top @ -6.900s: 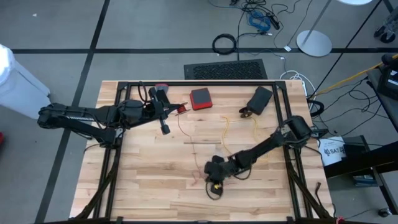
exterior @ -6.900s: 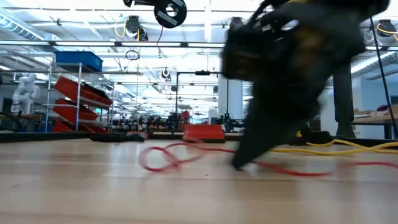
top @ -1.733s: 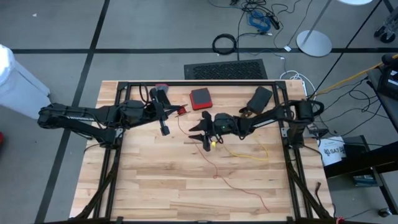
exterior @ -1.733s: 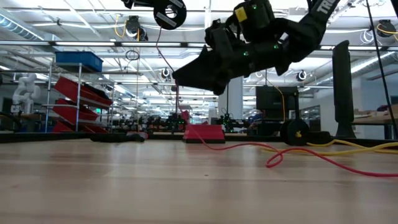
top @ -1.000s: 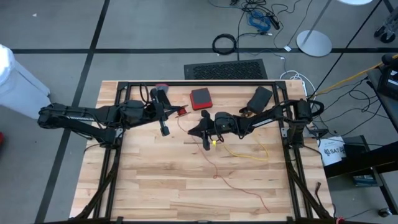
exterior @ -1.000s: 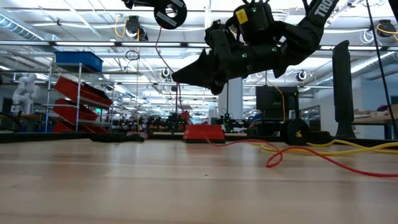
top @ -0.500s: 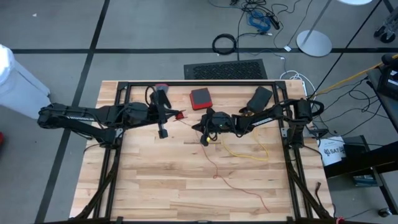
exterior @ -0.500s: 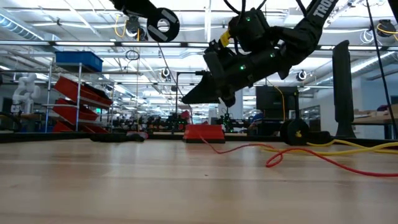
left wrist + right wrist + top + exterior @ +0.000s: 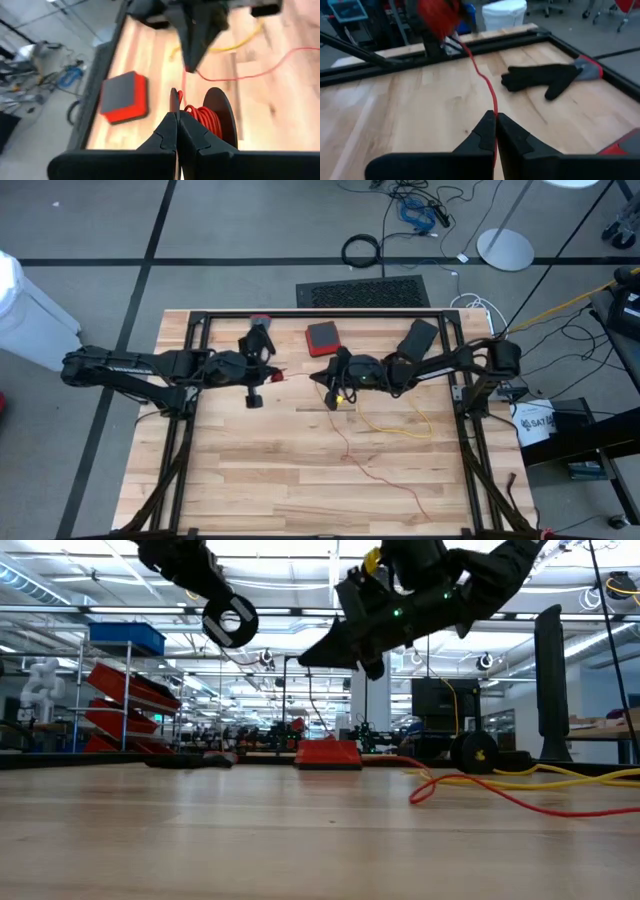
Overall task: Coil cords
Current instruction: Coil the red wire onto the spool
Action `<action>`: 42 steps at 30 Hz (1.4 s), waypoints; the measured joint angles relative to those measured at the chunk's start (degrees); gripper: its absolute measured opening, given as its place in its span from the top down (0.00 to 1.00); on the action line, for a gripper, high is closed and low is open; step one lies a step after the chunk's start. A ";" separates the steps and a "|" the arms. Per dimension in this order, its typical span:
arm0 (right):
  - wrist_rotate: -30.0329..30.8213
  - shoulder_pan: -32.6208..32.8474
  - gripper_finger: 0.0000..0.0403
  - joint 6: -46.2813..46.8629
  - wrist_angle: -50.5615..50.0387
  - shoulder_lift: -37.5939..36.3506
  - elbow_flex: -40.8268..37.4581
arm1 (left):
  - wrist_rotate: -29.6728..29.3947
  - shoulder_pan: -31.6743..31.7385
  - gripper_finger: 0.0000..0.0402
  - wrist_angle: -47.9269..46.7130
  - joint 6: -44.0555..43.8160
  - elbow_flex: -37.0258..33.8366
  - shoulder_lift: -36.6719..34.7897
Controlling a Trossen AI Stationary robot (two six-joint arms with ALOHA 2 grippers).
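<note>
Here the left hand (image 9: 256, 377) is clamped on the rim of a small black spool (image 9: 215, 112) wound with thin red cord (image 9: 200, 116), holding it clear above the wooden counter (image 9: 250, 470), presumably so the reel stays free to take up more line. The right hand (image 9: 334, 383), just across from it and also raised, has its fingers together on the same red cord (image 9: 487, 89); in the right wrist view the strand runs from between those fingers straight to the red mass on the spool. This pinch looks meant to keep the line taut and guide it onto the reel. Behind the right hand the loose remainder of the red cord (image 9: 385, 475) trails over the counter toward its near right corner, so much of it seems still uncoiled.

A thin yellow cord (image 9: 400, 425) lies slack beside and below the right hand, crossing close to the red strand; whether the two touch cannot be told, and a snag between them is a fair risk. A flat red-and-black rectangular block (image 9: 322, 338) sits just beyond the gap between the two hands. A black fabric glove (image 9: 547, 77) rests under the left arm, well off the cord's path. A dark flat pouch (image 9: 418, 338) lies beyond the right arm.
</note>
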 joint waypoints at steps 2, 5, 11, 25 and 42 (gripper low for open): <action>0.00 0.23 1.00 -0.44 -0.03 -1.10 0.00 | 2.05 0.00 1.00 0.22 -0.03 -0.56 0.19; 0.18 0.76 1.00 -1.00 0.16 -2.47 0.00 | 2.29 -0.04 1.00 0.16 -0.99 -1.71 0.92; 0.99 2.88 1.00 -1.68 1.06 -4.25 0.00 | -0.34 0.00 1.00 0.85 -1.38 -3.23 5.42; 4.80 6.22 1.00 -2.39 3.58 -4.31 0.00 | -11.17 0.02 1.00 27.09 0.39 -3.23 20.76; 18.54 9.48 1.00 -6.45 4.74 -1.53 0.00 | -12.93 0.00 1.00 52.59 -0.48 -3.26 23.25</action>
